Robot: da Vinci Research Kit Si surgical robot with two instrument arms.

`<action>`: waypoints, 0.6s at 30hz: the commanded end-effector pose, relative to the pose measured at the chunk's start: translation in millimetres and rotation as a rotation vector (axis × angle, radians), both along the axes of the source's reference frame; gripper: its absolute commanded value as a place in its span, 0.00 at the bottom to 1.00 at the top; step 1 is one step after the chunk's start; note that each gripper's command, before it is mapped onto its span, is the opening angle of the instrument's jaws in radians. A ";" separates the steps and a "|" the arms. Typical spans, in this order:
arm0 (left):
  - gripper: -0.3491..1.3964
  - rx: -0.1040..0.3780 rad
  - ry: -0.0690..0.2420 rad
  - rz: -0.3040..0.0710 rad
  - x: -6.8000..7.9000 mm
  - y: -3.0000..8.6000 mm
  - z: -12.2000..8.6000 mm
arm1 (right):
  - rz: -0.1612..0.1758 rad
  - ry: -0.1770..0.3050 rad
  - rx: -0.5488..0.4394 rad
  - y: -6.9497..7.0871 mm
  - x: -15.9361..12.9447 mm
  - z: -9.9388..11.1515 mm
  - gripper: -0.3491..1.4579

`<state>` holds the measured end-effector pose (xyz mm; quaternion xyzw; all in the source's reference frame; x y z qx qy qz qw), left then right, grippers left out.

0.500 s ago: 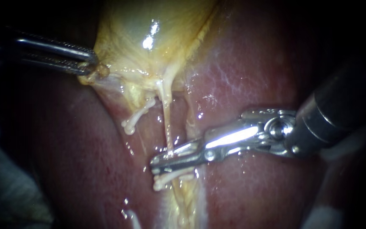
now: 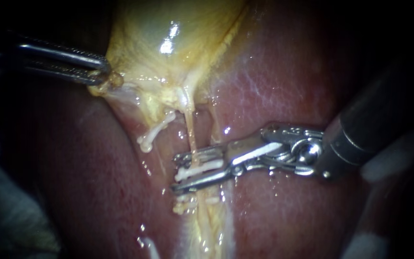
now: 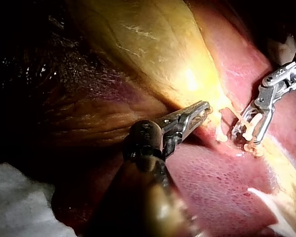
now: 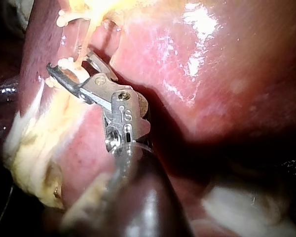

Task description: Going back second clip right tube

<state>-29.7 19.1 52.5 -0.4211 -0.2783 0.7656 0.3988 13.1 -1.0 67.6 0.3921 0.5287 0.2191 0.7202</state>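
Left tool (image 3: 203, 109) on gallbladder (image 3: 153, 44) edge

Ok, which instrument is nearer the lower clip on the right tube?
Right. The right instrument straddles the right tube just above the lower clip; the left instrument is far off, gripping the gallbladder.

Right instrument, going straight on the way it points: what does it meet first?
Probably the right tube and the white clip on it, already between the right instrument's open jaws; beyond the tips lies liver, though depth is unclear.
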 end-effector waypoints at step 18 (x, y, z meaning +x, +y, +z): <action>0.00 0.000 -0.001 0.001 0.1 0.0 0.0 | 0.028 -0.014 -0.379 -0.4 -5.3 -3.3 0.47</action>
